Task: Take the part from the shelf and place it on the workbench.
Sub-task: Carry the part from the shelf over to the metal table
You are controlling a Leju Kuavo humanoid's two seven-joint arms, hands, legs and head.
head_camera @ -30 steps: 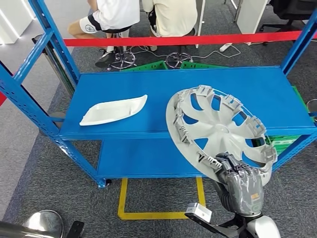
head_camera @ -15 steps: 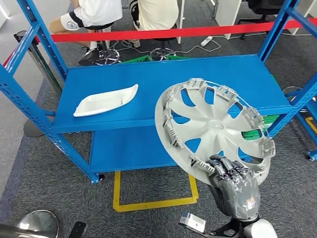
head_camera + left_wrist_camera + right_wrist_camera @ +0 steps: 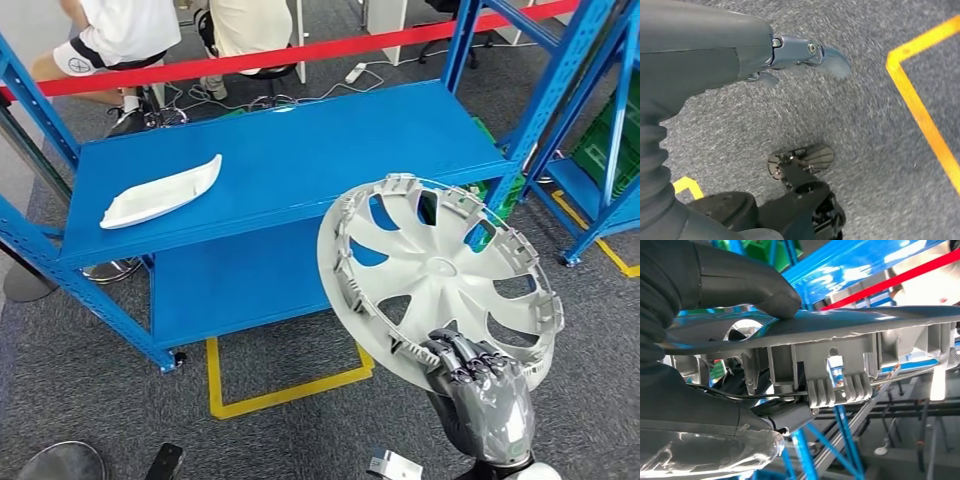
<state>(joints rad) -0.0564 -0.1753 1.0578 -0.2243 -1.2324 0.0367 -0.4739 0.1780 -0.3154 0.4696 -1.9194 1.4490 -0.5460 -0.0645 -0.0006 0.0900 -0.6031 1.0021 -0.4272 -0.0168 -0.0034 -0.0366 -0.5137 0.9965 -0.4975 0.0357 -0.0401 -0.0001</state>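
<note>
Wheel cover (image 3: 441, 275) tilts up above right hand (image 3: 483, 395), which grips its lower rim.

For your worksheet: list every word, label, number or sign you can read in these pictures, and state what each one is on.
No text can be read.
Round dark emblem on a seated person's white shorts: a logo, too small to read.
Small orange label on the robot hand holding the wheel cover: too small to read.

Trim piece (image 3: 161, 193) on shelf (image 3: 302, 150)
</note>
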